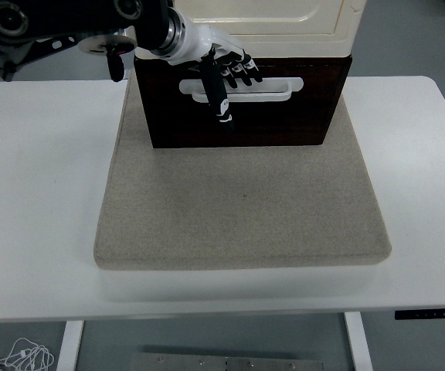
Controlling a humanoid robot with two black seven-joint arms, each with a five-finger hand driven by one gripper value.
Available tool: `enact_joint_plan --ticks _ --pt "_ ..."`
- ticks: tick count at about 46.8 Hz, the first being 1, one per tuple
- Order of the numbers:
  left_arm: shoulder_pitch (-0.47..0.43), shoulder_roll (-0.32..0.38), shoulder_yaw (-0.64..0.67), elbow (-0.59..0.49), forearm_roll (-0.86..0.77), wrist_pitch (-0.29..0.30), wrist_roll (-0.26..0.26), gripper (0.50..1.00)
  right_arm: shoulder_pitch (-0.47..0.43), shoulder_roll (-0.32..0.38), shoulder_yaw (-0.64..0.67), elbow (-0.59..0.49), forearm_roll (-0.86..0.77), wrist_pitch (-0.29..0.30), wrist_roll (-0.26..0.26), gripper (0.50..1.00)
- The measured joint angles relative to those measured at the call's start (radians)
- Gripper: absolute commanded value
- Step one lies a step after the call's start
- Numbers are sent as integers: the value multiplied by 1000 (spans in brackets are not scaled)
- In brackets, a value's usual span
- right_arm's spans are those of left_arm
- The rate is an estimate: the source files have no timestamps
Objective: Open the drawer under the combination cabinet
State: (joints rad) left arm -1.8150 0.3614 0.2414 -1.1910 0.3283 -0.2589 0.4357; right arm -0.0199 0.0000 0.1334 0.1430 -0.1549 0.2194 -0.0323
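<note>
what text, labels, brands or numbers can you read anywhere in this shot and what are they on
None can be read.
Dark drawer and its white handle: no print.
Cream cabinet above it: no print.
Left hand at the handle: no legible marking.
Control strip on the table's front edge: small marks, too tiny to read.

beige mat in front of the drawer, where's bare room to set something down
The beige felt mat lies bare from the dark brown wooden drawer to its near edge. The white table is bare on both sides. It is crowded only at the white handle, where the left hand sits.
</note>
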Motion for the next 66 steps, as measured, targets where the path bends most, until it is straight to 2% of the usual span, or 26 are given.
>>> enact_joint_plan --ticks 50,66 --pt "20 -7 2 16 3 -14 0 1000 0 0 0 0 0 0 0 926" --pt "16 -7 0 14 3 -76 0 1000 0 0 0 1 0 0 0 926"
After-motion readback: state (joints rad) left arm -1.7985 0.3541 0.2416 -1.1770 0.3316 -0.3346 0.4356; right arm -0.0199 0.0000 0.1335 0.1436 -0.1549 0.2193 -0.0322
